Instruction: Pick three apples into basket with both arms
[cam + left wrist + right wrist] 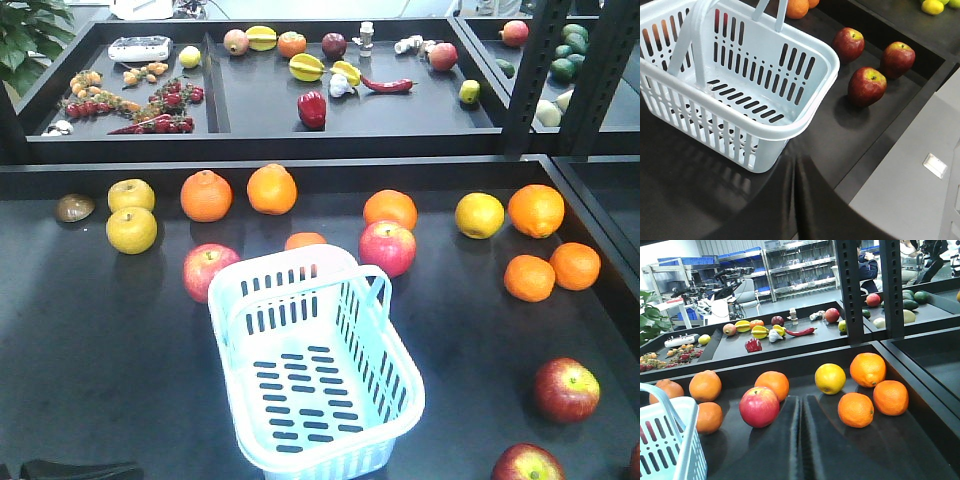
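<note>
The pale blue basket stands empty in the middle of the dark table, its handle folded toward the far rim. Three deep red apples lie to its right; one shows fully in the front view. In the left wrist view the apples lie to the right of the basket. My left gripper is shut and empty, just off the basket's near corner. My right gripper is shut and empty, hovering low, with the basket's corner to its left.
Oranges, yellow fruits and two pink-red round fruits lie around the basket's far side. A raised table wall separates a back tray of small produce. A black upright post stands right.
</note>
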